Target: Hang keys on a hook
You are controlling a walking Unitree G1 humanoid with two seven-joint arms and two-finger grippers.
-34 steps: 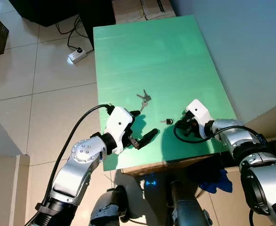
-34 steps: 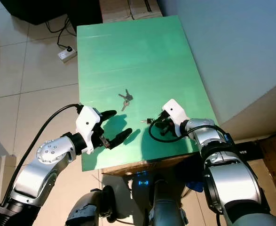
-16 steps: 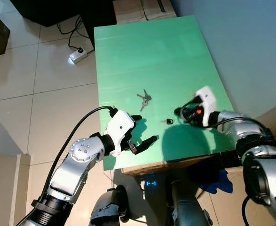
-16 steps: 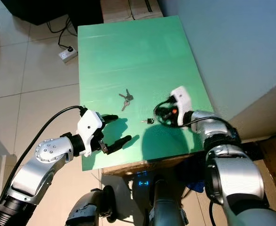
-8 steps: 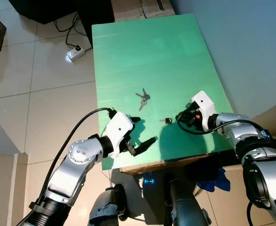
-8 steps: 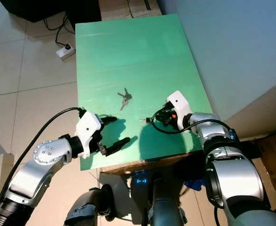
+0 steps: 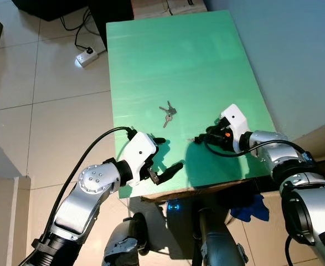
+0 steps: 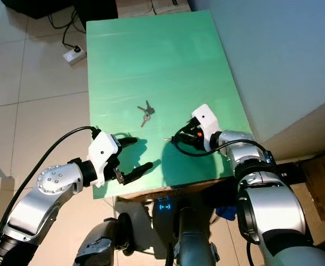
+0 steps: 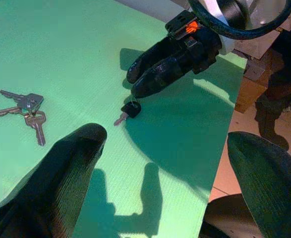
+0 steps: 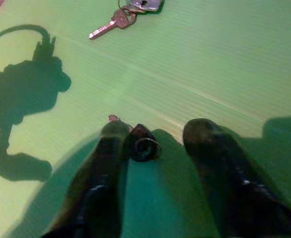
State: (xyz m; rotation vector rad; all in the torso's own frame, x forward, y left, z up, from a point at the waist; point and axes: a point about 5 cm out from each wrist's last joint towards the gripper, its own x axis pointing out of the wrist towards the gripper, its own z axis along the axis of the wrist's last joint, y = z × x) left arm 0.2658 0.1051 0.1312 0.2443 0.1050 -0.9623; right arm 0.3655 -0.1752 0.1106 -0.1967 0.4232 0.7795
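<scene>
A bunch of silver keys lies flat in the middle of the green table. Nearer the front lies a single small key with a black head and ring. My right gripper is down at the table top, open, with its fingers on either side of that small key; one finger touches the key. My left gripper hovers open over the table's front left corner, holding nothing. The left wrist view looks across at the small key and the bunch.
A wall runs along the table's right side. On the tiled floor to the left lies a white power strip with cables. Cardboard boxes stand behind the far end. The table's front edge is just under both grippers.
My right gripper stayed low and moved a little, so its fingers now flank the small key. The left arm has hardly moved. The camera shifted slightly.
</scene>
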